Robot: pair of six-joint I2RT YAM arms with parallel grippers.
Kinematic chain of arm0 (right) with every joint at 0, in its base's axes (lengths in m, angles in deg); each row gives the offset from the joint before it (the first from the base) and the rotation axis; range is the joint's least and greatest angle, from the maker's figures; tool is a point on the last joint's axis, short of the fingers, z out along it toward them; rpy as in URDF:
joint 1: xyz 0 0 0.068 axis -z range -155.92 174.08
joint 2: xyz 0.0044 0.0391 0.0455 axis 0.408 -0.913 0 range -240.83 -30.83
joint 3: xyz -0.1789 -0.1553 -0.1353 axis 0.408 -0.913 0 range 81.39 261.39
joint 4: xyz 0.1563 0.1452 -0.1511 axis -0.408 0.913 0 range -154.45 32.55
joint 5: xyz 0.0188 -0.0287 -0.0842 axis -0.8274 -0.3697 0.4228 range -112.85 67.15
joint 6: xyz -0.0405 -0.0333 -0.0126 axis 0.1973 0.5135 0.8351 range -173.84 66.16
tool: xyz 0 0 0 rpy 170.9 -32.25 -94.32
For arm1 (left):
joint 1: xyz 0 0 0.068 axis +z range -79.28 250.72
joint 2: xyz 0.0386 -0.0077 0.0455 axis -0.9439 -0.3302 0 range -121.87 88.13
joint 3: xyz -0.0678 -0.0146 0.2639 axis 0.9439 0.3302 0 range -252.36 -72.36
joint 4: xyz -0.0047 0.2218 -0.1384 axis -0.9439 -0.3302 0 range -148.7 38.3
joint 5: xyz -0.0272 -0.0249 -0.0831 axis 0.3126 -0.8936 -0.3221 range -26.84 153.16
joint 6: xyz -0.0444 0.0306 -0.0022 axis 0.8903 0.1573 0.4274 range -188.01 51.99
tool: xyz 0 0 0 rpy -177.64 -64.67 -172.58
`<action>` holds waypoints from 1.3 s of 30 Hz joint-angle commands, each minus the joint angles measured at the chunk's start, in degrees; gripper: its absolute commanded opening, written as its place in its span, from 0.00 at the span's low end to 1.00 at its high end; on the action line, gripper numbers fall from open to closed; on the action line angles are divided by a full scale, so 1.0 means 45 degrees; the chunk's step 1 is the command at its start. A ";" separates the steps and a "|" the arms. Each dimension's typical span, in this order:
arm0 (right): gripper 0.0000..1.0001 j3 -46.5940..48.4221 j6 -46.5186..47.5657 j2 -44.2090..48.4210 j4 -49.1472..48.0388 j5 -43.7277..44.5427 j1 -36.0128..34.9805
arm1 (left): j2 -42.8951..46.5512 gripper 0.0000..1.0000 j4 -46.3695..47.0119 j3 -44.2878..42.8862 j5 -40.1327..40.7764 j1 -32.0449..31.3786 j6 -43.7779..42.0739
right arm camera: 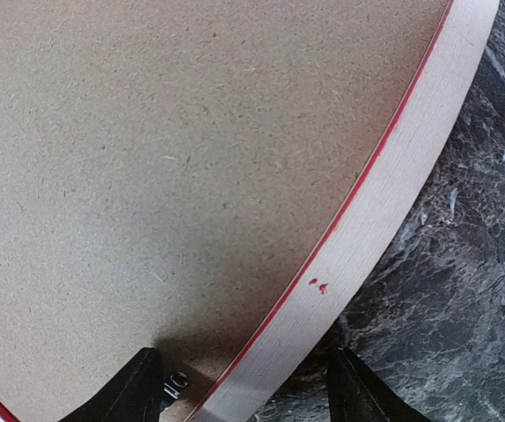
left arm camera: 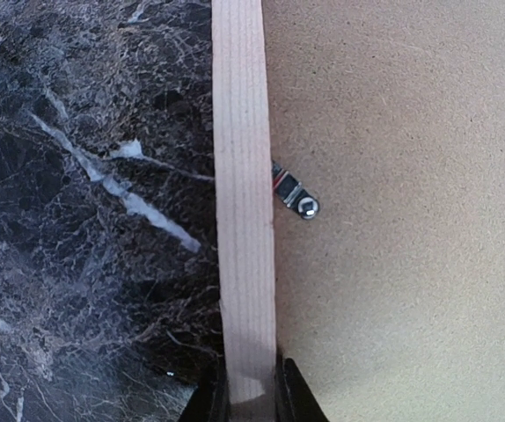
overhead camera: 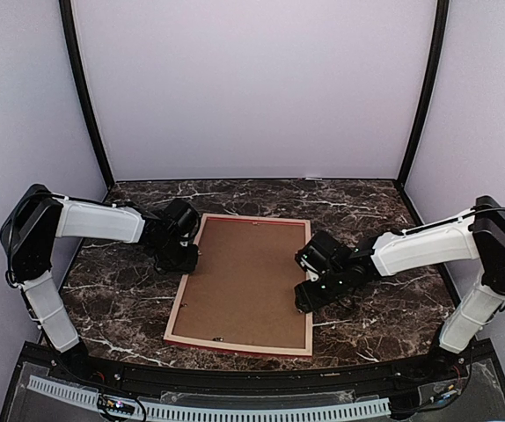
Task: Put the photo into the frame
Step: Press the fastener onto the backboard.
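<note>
Top external, arms (overhead camera: 103, 220) bent inward, left fingers (overhead camera: 188, 261) pinching frame (overhead camera: 239, 345)

One frame (left arm camera: 244, 176); one backing board (overhead camera: 245, 277); one table (overhead camera: 384, 211); two pincers: left pincer (left arm camera: 252, 396), right pincer (right arm camera: 244, 387).

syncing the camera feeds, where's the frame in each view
top external: frame lies back up at the picture's centre.
left wrist: its pale rail runs top to bottom, mid-picture.
right wrist: the rail slants from upper right to bottom centre.
shared landmark: brown backing board, inside the rail in all three.
</note>
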 commanded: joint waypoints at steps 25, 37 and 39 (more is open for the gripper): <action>0.60 -0.0528 0.1933 0.0280 0.1514 -0.2215 0.0884 | 0.0122 0.01 -0.0485 0.0302 0.0019 -0.0030 -0.0095; 0.48 -0.0418 0.2074 -0.0177 0.1619 -0.2182 0.1079 | 0.0161 0.01 -0.0553 0.0308 0.0038 -0.0020 -0.0100; 0.46 -0.0324 0.2146 -0.0339 0.1864 -0.1963 0.1095 | 0.0188 0.01 -0.0552 0.0322 0.0042 -0.0029 -0.0104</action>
